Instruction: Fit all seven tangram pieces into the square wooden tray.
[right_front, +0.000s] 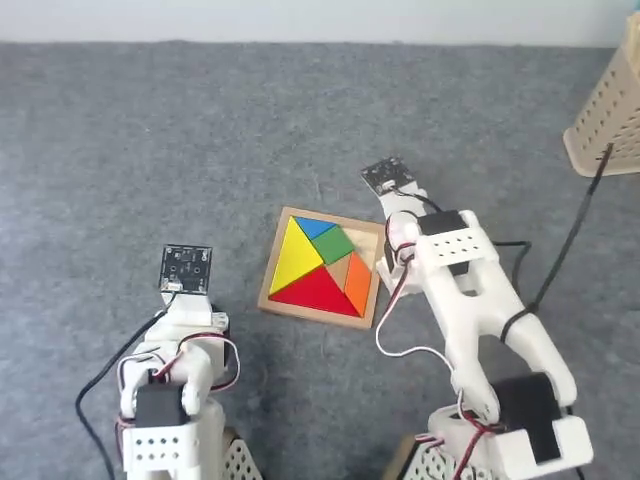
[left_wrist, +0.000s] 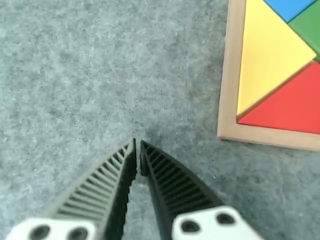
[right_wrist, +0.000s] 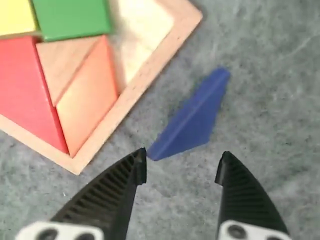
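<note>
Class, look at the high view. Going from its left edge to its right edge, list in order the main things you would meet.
left arm → wooden tray → right arm → beige basket

**Left pinched, right spread**

The left gripper has its fingers pressed together, tips pointing down. The right gripper has its fingers spread wide, also pointing down. The left arm sits folded back, and the right arm is stretched forward.
</note>
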